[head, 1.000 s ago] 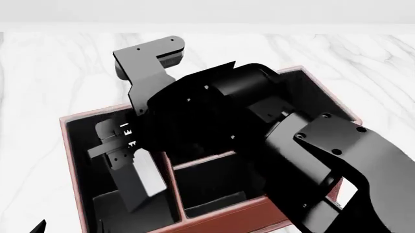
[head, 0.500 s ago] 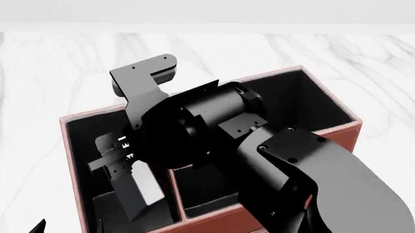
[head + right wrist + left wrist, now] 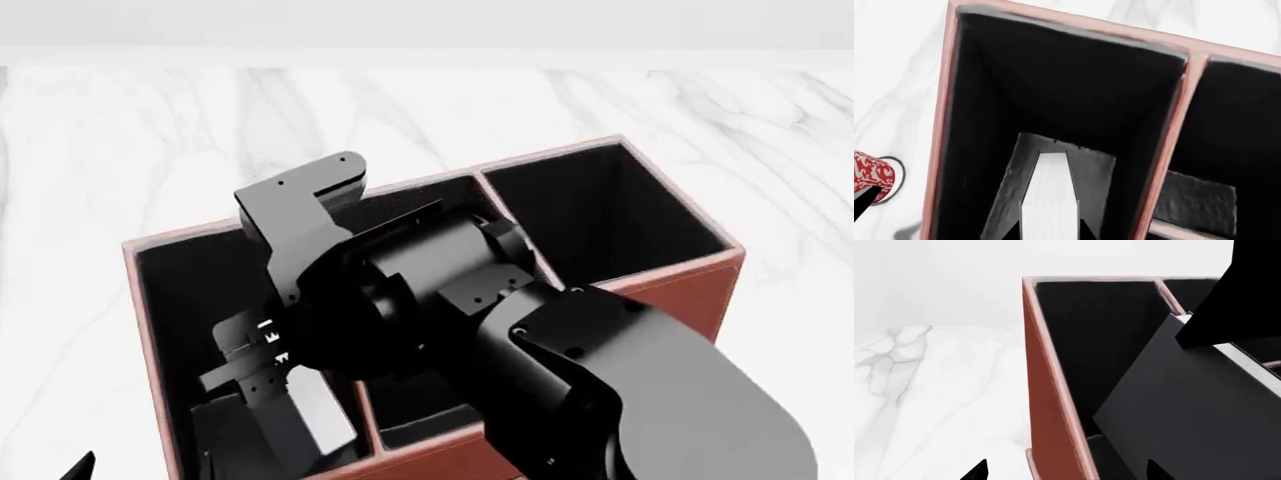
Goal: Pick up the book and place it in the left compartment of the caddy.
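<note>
The reddish-brown caddy [image 3: 674, 290] stands on the white marble table. My right gripper [image 3: 274, 385] reaches down into the left compartment [image 3: 174, 290] and is shut on the black book [image 3: 320, 415], which hangs tilted inside the slot. In the right wrist view the book's white page edges [image 3: 1049, 200] sit between my fingertips [image 3: 1009, 234], above the black floor of the left compartment [image 3: 1054, 95]. In the left wrist view the book's black cover [image 3: 1187, 410] leans inside the caddy, behind its outer wall [image 3: 1047, 390]. My left gripper [image 3: 1067, 476] is open and empty, low beside that wall.
A red-and-white patterned mug [image 3: 871, 176] stands on the table just outside the caddy's left wall. The two small middle cells [image 3: 427, 410] and the tall end cell [image 3: 601, 215] lie to the right, partly covered by my right arm [image 3: 601, 380].
My right arm has drawn back toward me and lowered. The book has gone deeper into the left compartment. The tall end cell is now uncovered.
</note>
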You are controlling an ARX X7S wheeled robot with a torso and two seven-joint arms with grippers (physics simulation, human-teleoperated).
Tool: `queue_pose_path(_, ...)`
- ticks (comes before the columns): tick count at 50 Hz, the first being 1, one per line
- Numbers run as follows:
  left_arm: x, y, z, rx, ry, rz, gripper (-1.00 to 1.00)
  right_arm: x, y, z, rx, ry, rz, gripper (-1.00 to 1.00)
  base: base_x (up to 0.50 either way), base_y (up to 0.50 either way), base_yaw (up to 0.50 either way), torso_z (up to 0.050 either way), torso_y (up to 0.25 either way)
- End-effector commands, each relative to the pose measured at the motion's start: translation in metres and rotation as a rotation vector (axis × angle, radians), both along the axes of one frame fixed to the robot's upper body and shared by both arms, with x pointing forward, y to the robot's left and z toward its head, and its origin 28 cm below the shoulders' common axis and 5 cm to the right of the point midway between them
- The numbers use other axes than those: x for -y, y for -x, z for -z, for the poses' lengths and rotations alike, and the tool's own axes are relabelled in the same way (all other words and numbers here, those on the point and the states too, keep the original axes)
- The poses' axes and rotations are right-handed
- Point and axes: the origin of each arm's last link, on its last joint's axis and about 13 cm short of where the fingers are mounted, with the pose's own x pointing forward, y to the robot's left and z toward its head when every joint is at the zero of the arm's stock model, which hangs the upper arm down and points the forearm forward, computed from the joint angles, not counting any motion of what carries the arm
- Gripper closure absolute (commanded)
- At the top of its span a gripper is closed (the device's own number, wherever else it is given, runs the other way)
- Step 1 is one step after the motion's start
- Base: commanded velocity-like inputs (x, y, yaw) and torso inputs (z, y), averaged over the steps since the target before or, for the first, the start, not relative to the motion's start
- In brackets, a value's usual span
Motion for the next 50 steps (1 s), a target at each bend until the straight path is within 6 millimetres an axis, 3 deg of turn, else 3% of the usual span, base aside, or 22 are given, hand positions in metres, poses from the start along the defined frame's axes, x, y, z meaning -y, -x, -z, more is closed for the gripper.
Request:
queue_pose_path(1, 0.000, 0.000, 0.000, 0.000, 0.001, 0.002, -1.00, -0.001, 0.000, 0.002, 0.020, 0.014, -0.017, 1.00, 0.00, 0.00, 0.00, 0.000, 0.000)
queue_pose_path(14, 0.000, 0.000, -0.001, 0.000, 0.001, 0.002, -1.00, 0.002, -0.002, 0.004, 0.002, 0.002, -0.001, 1.00, 0.00, 0.00, 0.00, 0.000, 0.000)
queue_pose_path(15, 0.000, 0.000, -0.001, 0.000, 0.002, 0.002, -1.00, 0.002, -0.003, 0.004, 0.007, 0.002, 0.002, -1.00, 0.00, 0.00, 0.00, 0.000, 0.000)
queue_pose_path(39, 0.000, 0.001, -0.001, 0.002, 0.002, 0.003, -1.00, 0.002, -0.003, 0.002, 0.017, 0.000, 0.017, -1.00, 0.00, 0.00, 0.00, 0.000, 0.000)
queue_pose_path(47, 0.000, 0.000, -0.001, 0.001, 0.002, 0.003, -1.00, 0.001, -0.005, -0.019, 0.038, -0.026, 0.019, -1.00, 0.00, 0.00, 0.00, 0.000, 0.000)
queue_pose_path(50, 0.000, 0.001, -0.001, 0.001, 0.003, 0.002, -1.00, 0.003, -0.006, -0.040, 0.056, -0.034, 0.019, -1.00, 0.00, 0.00, 0.00, 0.000, 0.000)
